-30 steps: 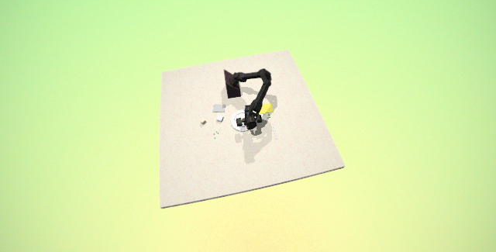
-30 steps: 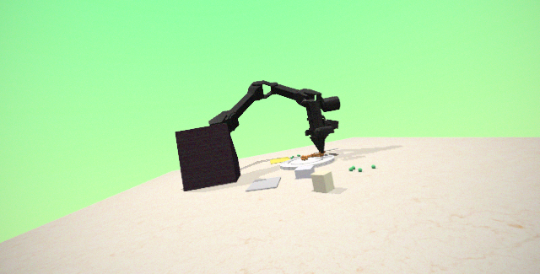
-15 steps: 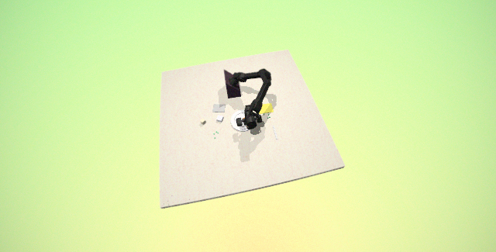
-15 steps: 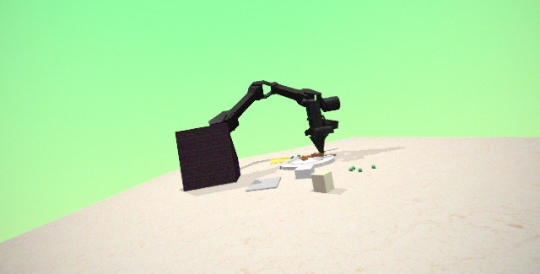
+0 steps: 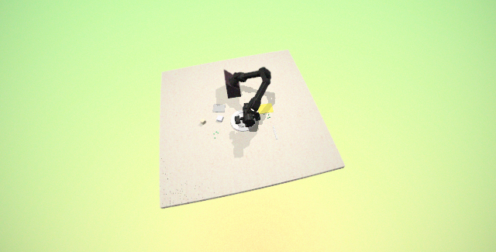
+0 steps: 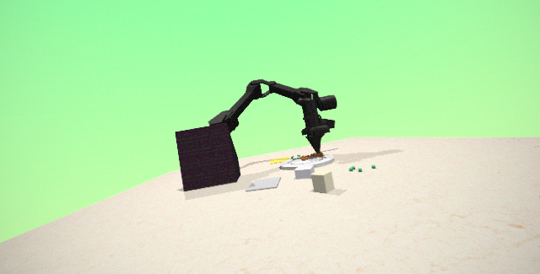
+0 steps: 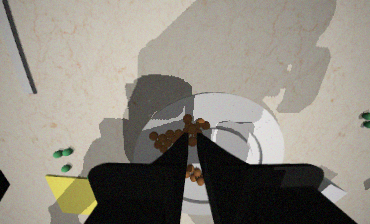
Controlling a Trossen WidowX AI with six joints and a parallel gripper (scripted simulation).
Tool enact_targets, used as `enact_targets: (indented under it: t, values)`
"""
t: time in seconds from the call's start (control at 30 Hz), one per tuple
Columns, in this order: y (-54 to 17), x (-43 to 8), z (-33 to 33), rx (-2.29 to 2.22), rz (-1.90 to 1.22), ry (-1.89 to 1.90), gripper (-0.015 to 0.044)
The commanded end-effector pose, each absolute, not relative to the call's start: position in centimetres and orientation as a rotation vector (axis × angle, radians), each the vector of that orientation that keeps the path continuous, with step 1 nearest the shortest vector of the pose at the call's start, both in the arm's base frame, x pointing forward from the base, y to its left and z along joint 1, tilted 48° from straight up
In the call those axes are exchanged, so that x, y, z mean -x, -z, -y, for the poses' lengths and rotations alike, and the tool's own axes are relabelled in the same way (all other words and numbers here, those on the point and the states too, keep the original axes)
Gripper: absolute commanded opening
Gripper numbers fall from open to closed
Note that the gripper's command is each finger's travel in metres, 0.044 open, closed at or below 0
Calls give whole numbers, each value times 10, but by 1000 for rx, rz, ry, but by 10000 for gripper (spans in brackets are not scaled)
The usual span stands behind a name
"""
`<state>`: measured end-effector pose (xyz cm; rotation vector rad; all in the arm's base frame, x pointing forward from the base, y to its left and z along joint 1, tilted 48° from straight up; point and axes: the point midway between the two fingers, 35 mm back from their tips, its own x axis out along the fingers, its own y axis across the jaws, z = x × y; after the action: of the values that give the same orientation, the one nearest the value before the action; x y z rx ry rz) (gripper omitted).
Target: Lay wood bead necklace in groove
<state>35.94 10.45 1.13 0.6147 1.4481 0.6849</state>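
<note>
The round white bead board (image 5: pixel 233 125) (image 6: pixel 291 166) (image 7: pixel 274 132) lies flat, with a ring groove showing in the wrist view. The brown wood bead necklace (image 6: pixel 311 156) (image 7: pixel 170 136) is bunched over the board. Part of it spreads left of the fingertips, and several beads show lower down between the fingers. My gripper (image 6: pixel 318 152) (image 7: pixel 192 136) points down low over the board and is shut on the necklace, with beads at the tips. The fingers hide part of the necklace and of the groove.
A yellow piece (image 5: pixel 266 108) (image 6: pixel 278 160) (image 7: pixel 68 195) lies beside the board. Small green beads (image 6: pixel 359 169) (image 7: pixel 369 116) lie on both sides. A white block (image 5: pixel 220 119) (image 6: pixel 304 173), a beige block (image 5: pixel 202 121) (image 6: pixel 321 182), a grey plate (image 5: pixel 218 108) (image 6: pixel 265 184) and a thin strip (image 7: pixel 20 47) are nearby.
</note>
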Motion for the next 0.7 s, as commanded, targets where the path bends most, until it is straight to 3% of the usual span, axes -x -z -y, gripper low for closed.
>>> enact_targets:
  t: [0.0, 0.57, 0.67]
  values:
    - [-6, -346, -100, -615, -1447, -688, 0]
    - [3, -339, -104, -615, -1447, -688, 0]
    - [0, -341, -102, -609, -1440, -690, 79]
